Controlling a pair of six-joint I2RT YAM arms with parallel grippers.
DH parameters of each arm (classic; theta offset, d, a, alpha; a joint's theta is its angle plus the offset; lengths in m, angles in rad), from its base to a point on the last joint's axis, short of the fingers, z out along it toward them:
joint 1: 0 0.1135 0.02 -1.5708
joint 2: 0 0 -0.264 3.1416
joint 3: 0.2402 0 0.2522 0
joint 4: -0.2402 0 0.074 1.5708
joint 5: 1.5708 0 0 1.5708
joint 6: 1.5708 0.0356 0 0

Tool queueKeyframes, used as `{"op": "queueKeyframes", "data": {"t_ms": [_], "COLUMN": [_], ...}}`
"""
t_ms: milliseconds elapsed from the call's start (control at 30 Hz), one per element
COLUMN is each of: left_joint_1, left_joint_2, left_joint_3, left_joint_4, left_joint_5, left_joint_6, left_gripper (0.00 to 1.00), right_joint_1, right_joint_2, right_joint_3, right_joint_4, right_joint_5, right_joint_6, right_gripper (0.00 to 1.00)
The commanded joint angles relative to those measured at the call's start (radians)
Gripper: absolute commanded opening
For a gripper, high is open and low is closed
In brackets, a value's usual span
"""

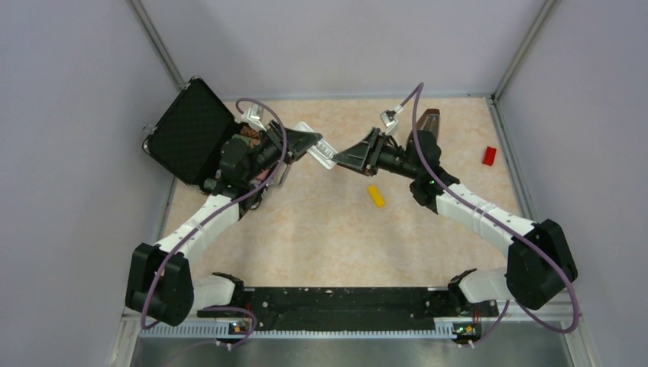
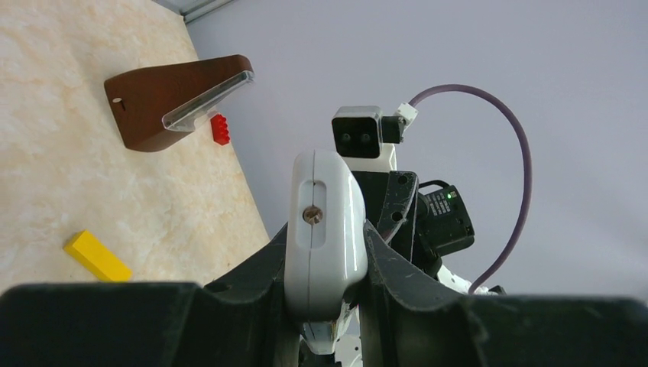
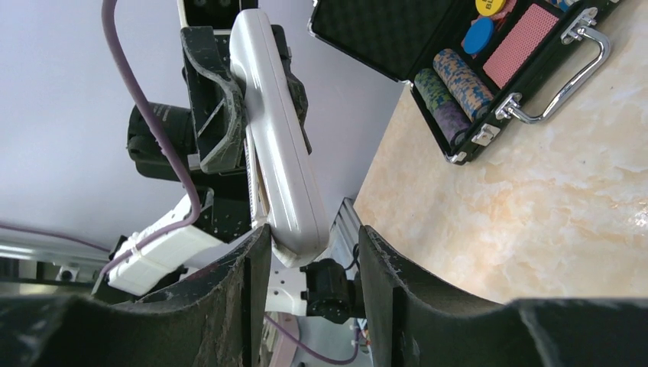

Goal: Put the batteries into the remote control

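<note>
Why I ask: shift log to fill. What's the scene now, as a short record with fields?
remote control: held above the table, clamped in the left gripper
right gripper: jaws open, straddling the remote's free end
batteries: not visible in any view
battery compartment: cannot tell, not in view
on table: yellow block, red block, open black case, brown wedge

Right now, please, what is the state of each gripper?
Left gripper: closed on the remote control.
Right gripper: open, its jaws around the remote control's free end, not yet clamped.
</note>
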Motion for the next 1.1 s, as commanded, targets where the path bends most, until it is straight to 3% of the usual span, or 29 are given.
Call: {"op": "queueKeyframes", "data": {"t_ms": [0,533,767,1067], "left_joint_1": [-0.015,-0.03,-0.046,-0.068], "left_joint_2": [-0.034,-0.031,0.004,0.016], "left_joint_3": [0.027,-0.006,-0.006,0.029], "left_joint_4": [0.079,0.17,0.278,0.252], "left_joint_5": [0.001,0.044,0.162,0.262], "left_joint_6": [-0.022,-0.029,-0.035,0.032], "left_gripper": [0.0,0.0,0.0,0.0], "right_joint_1": [0.033,0.077,0.075,0.075], "right_joint_2": [0.016,0.067,0.116,0.145], "right_joint_3": [-0.017,0.01,0.058,0.077], "right_joint_4": [0.043,0.061,0.077,0.045], "right_joint_5": [0.114,0.202,0.169,0.13], "right_joint_6": [0.045,0.194,0.211,0.262], "right_gripper": [0.45,0.39,0.35,0.29]}}
